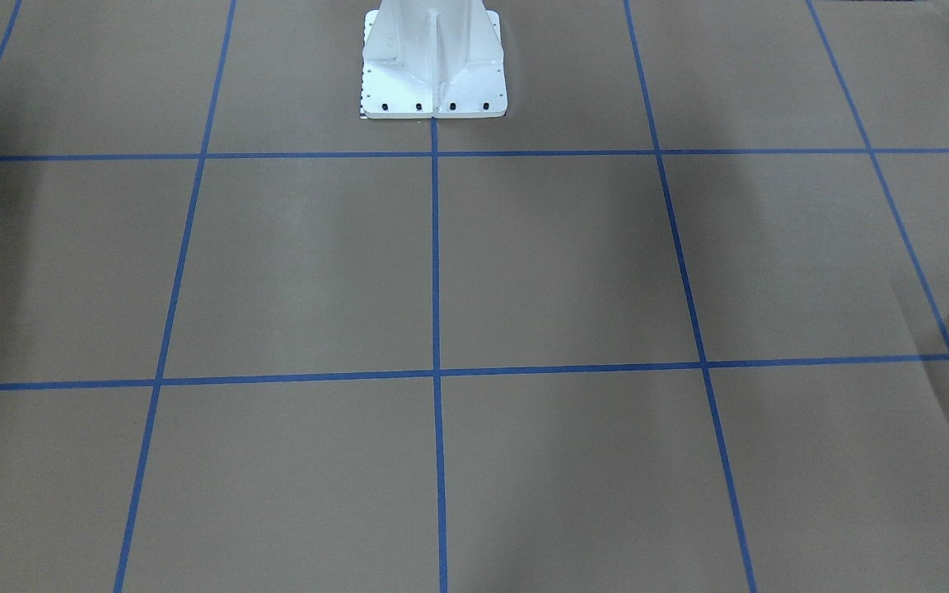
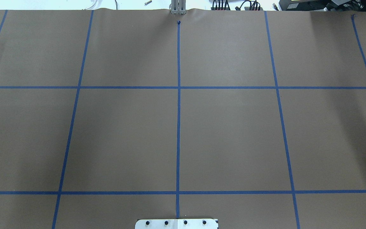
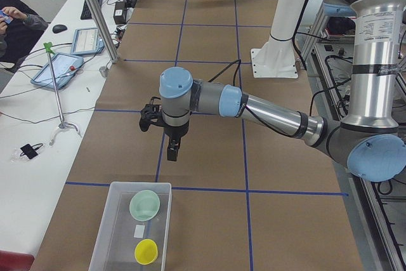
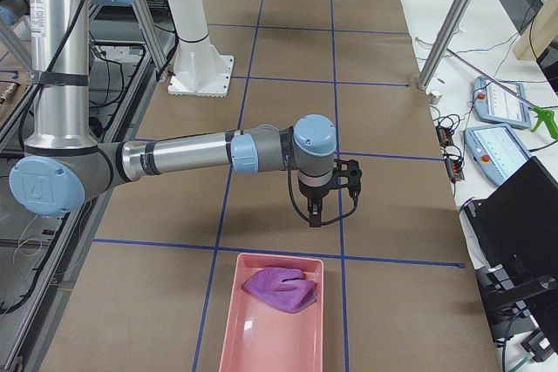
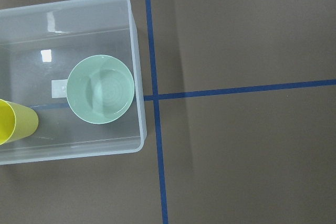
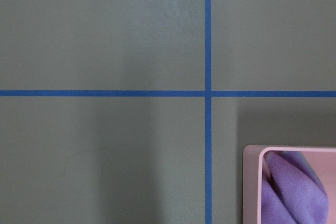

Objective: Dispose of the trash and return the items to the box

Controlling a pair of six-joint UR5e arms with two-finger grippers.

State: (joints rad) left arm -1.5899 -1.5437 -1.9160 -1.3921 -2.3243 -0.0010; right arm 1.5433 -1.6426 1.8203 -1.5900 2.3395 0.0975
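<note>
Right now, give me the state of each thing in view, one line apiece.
clear bin: open-topped, on table
green bowl: upright, empty, in clear bin
yellow cup: in clear bin
pink tray: on table
purple cloth: crumpled, in pink tray
left gripper: above table, jaws unreadable
right gripper: above table, jaws unreadable

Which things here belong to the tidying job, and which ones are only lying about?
Job: clear box, green bowl and yellow cup inside it; pink tray, purple cloth inside it.
Lying about: tablet, grabber stick, binder clip, on the side table.
</note>
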